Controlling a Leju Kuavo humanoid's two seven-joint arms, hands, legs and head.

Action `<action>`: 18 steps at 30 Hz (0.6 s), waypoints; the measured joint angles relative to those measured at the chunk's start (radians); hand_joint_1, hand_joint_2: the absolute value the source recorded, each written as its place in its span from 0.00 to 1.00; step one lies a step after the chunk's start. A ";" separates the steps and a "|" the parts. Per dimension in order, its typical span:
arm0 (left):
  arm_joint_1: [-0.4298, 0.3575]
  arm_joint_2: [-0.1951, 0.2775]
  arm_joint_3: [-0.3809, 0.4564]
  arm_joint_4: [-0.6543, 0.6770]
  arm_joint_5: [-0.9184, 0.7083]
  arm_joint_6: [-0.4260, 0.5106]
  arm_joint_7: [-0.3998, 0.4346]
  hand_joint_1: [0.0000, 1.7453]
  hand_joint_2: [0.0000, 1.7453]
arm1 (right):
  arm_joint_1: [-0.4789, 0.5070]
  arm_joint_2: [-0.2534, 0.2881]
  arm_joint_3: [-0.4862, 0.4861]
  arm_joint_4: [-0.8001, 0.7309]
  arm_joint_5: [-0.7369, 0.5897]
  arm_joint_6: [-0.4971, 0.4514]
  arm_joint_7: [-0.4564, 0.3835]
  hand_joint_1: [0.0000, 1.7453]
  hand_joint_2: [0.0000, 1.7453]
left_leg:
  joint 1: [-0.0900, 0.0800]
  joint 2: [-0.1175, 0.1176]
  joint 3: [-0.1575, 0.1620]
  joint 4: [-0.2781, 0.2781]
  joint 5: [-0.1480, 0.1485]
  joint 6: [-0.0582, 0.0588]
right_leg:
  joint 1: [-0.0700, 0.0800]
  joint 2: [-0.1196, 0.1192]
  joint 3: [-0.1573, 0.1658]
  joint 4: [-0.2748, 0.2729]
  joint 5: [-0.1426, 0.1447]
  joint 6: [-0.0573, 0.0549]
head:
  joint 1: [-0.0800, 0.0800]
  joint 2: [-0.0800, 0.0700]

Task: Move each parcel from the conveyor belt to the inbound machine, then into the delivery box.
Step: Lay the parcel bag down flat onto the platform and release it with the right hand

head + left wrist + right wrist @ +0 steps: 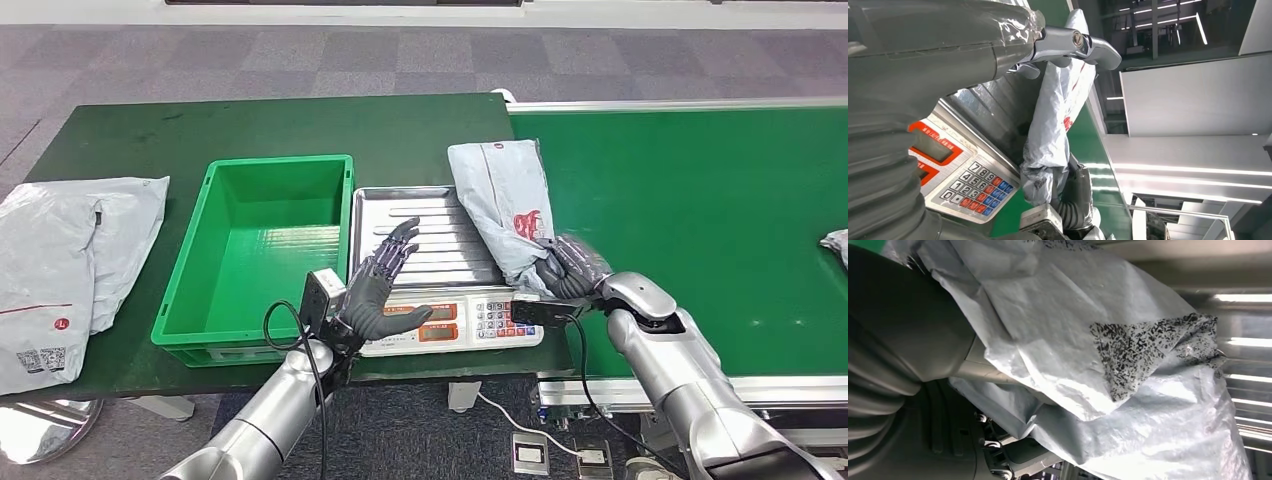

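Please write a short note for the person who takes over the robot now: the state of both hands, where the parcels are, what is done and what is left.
Right hand grips the grey parcel by its near end; the parcel is held over the right side of the scale tray.
Left hand is open, fingers spread above the tray's near edge, holding nothing.
Green box has no parcel in it.
Another parcel waits on the conveyor belt.
Left: set the parcel on the scale, move it into the box, then fetch the next.

A dark green table (250, 125) carries an open bright green plastic crate (255, 255), a steel-trayed electronic scale with orange displays (440, 300) just beside the crate, and flat grey plastic mailer bags (70, 260) overlapping at its left end, with a green conveyor belt (700, 200) adjoining its right side.
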State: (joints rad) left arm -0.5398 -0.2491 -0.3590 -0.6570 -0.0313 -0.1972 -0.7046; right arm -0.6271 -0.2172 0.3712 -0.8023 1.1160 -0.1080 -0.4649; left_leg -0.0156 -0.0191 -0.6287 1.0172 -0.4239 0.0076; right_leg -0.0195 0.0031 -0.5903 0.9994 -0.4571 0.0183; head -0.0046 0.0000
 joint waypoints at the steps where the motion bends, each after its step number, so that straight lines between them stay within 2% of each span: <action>1: 0.000 0.000 0.000 0.000 0.000 0.000 0.000 0.00 1.00 | 0.001 -0.003 0.012 -0.001 -0.006 -0.026 -0.006 1.00 1.00 | 0.000 0.000 0.000 0.000 0.000 0.000 | 0.000 0.000 0.000 0.000 0.000 0.000 | 0.000 0.000; 3: 0.000 -0.001 0.000 0.000 0.000 0.000 0.000 0.00 1.00 | 0.009 -0.009 0.039 -0.012 -0.019 -0.128 -0.019 1.00 1.00 | 0.000 0.000 0.000 0.000 0.000 0.000 | 0.000 0.001 0.000 0.000 0.000 0.000 | 0.000 0.000; 7: -0.001 -0.004 0.000 0.001 0.000 0.000 0.000 0.00 1.00 | 0.046 -0.014 0.070 -0.087 -0.042 -0.413 -0.024 1.00 1.00 | 0.000 0.002 0.000 0.000 0.000 0.000 | 0.000 0.002 -0.001 0.000 0.000 0.000 | 0.000 0.000; 9: -0.002 -0.007 0.000 0.003 0.000 0.000 0.000 0.00 1.00 | 0.055 -0.014 0.079 -0.134 -0.059 -0.497 -0.030 1.00 1.00 | 0.000 0.002 0.000 0.000 0.000 -0.001 | 0.000 0.002 -0.001 0.000 0.000 0.000 | 0.000 0.000; 11: -0.002 -0.008 0.000 0.004 0.000 -0.001 0.000 0.00 1.00 | 0.058 -0.016 0.094 -0.171 -0.076 -0.505 -0.044 1.00 1.00 | 0.000 0.002 0.000 0.000 0.000 -0.001 | 0.000 0.002 -0.001 0.000 0.000 0.000 | 0.000 0.000; 15: -0.004 -0.009 0.000 0.005 0.000 -0.013 0.000 0.00 1.00 | 0.065 -0.019 0.144 -0.198 -0.082 -0.445 -0.060 1.00 1.00 | 0.000 0.002 0.000 0.000 0.000 -0.001 | 0.000 0.002 -0.001 0.000 0.000 0.000 | 0.000 0.000; 18: -0.005 -0.010 0.000 0.006 0.000 -0.015 0.000 0.00 1.00 | 0.074 -0.021 0.178 -0.202 -0.086 -0.443 -0.067 1.00 1.00 | 0.000 0.002 0.000 0.000 0.000 0.000 | 0.000 0.002 -0.001 0.000 0.000 0.000 | 0.000 0.000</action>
State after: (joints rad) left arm -0.5446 -0.2586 -0.3590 -0.6512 -0.0309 -0.2123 -0.7045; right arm -0.5536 -0.2385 0.5491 -1.0044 1.0301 -0.5512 -0.5324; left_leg -0.0156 -0.0176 -0.6287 1.0170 -0.4243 0.0071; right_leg -0.0197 0.0047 -0.5908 0.9996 -0.4573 0.0181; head -0.0046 0.0000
